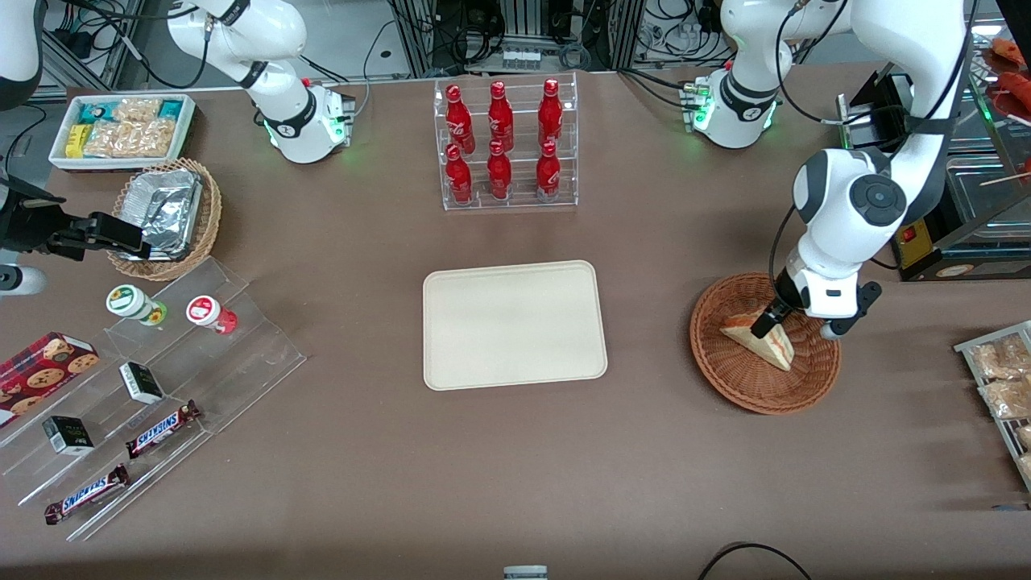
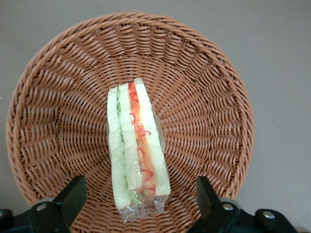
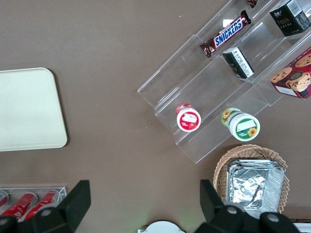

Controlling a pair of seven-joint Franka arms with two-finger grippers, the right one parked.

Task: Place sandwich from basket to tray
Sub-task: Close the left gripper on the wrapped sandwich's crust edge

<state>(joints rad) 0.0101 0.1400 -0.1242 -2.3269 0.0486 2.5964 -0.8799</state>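
The sandwich [image 1: 761,343] [image 2: 137,148] lies in the round reddish-brown wicker basket [image 1: 729,374] [image 2: 58,97], wrapped in clear film, its red-orange and pale filling edge facing up. My gripper [image 1: 775,321] [image 2: 140,199] hangs just above the sandwich inside the basket, open, one black finger [image 2: 73,196] on each side of the wedge with a gap to both. The cream tray [image 1: 514,324] [image 3: 26,109] lies flat at the table's middle with nothing on it, toward the parked arm from the basket.
A clear rack of red bottles [image 1: 505,145] stands farther from the front camera than the tray. A metal rack with packaged snacks [image 1: 1003,383] sits at the working arm's end. A foil-filled wicker basket [image 1: 169,213], a white snack bin [image 1: 121,129] and an acrylic stand [image 1: 161,387] occupy the parked arm's end.
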